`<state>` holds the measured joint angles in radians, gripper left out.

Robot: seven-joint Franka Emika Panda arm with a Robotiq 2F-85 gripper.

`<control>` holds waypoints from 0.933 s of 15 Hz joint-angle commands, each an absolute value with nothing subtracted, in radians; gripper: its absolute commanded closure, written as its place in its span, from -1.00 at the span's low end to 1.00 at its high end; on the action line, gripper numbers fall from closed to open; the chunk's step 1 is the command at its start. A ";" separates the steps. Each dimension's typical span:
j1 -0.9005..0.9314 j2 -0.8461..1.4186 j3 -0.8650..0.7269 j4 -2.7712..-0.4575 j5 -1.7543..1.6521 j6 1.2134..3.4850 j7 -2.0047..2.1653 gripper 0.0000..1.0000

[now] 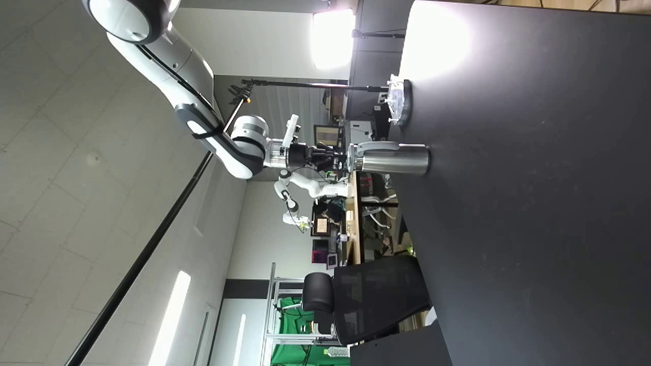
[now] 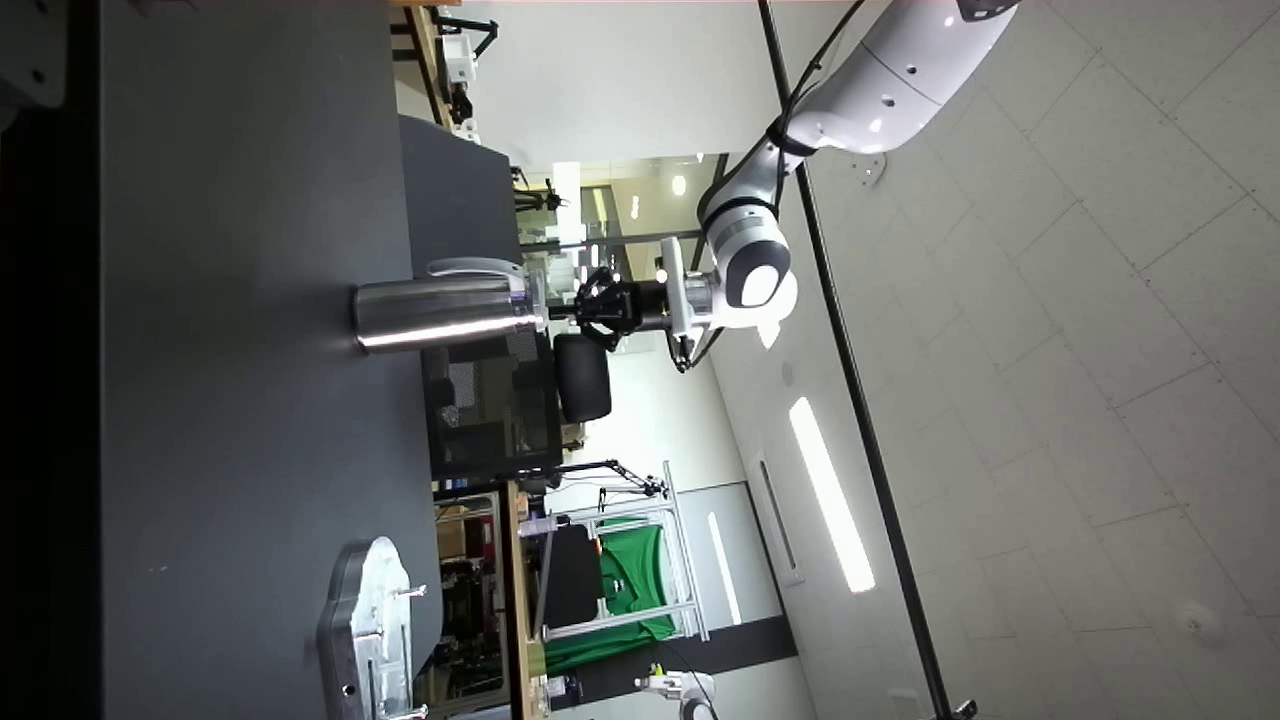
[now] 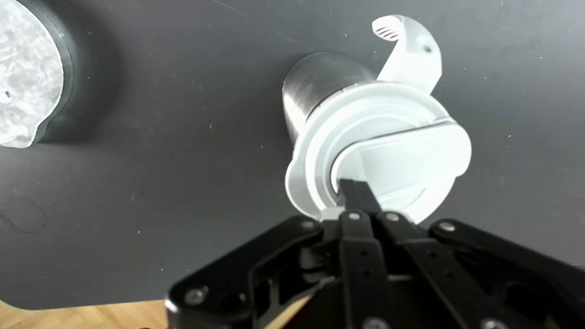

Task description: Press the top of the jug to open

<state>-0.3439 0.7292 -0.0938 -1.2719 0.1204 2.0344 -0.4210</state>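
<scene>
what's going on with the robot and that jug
A robot arm is poised over the silver jug, which stands upright on a dark table. The arm's closed jaws point down at the pale lid, touching it or very nearly. I can't tell whether they are pressing or whether the lid is open.

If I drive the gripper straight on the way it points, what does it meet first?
The top of the jug, most likely: the closed gripper points at it in both exterior views. Whether they touch is unclear.
</scene>
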 commanded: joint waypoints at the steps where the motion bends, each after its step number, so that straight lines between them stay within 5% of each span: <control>1: -0.364 0.722 -0.078 -1.285 0.121 2.036 -0.413 1.00; 14: -0.403 0.785 -0.056 -1.192 0.142 1.947 -0.422 1.00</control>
